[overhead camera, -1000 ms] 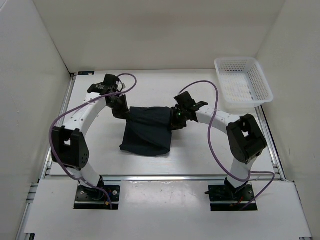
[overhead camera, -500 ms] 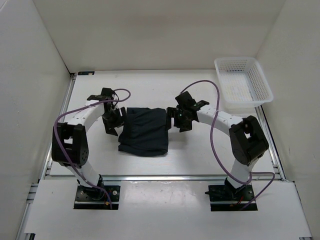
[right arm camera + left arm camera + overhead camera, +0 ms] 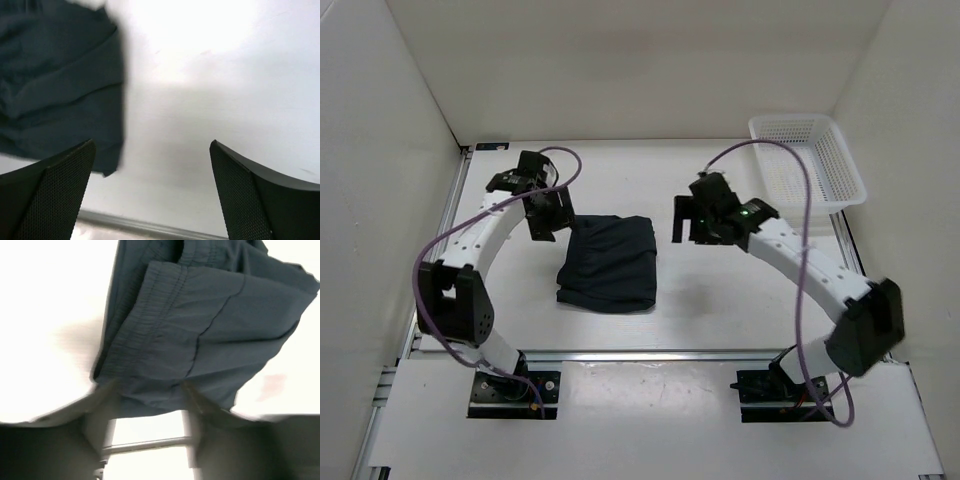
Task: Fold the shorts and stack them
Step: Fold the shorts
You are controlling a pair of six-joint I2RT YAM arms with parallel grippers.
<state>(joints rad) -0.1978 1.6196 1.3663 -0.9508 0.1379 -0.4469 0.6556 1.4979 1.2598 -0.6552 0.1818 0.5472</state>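
Note:
The dark navy shorts (image 3: 610, 262) lie folded in a rough rectangle on the white table, left of centre. My left gripper (image 3: 542, 218) hovers open just off their far left corner. In the left wrist view its blurred fingers (image 3: 102, 407) stand apart over the waistband edge of the shorts (image 3: 210, 315), holding nothing. My right gripper (image 3: 689, 220) is open and apart from the right edge of the fabric. The right wrist view shows its jaws wide (image 3: 152, 145) over bare table, with the shorts (image 3: 55, 80) at the upper left.
A white mesh basket (image 3: 840, 190) stands at the far right corner of the table. White walls close in the table on three sides. A metal rail (image 3: 650, 353) runs along the near edge.
Both grippers held the far corners of the shorts a second ago; they have opened, let go and drawn outward. The right arm has swung to the right. The shorts now lie flatter.

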